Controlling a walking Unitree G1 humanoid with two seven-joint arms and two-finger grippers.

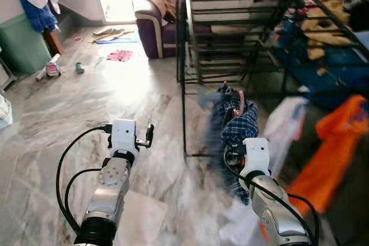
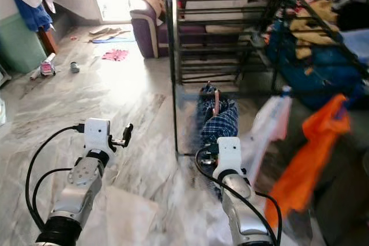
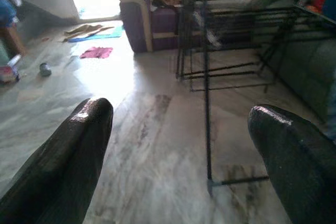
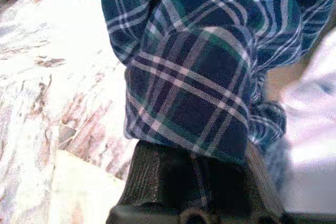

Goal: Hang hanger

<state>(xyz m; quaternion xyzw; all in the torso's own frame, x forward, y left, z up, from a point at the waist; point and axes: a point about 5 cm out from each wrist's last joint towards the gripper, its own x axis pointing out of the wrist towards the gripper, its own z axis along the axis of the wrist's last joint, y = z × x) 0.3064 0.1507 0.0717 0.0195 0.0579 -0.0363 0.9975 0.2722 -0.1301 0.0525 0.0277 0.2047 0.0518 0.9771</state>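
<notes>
Two grippers up: left gripper spread wide, holding nothing, raised over marble floor left of the black drying rack. Right gripper clamped on plaid shirt; a reddish hanger shows at its top, hanging just beside the rack's front leg. Purple sofa behind; white and orange clothes right.

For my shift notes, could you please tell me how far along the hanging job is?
Done: the right end effector has the plaid shirt gripped, with its hanger poking out on top. In hand: carrying it beside the black drying rack. Left: hooking it onto a rail. The left end effector is open and empty.
</notes>
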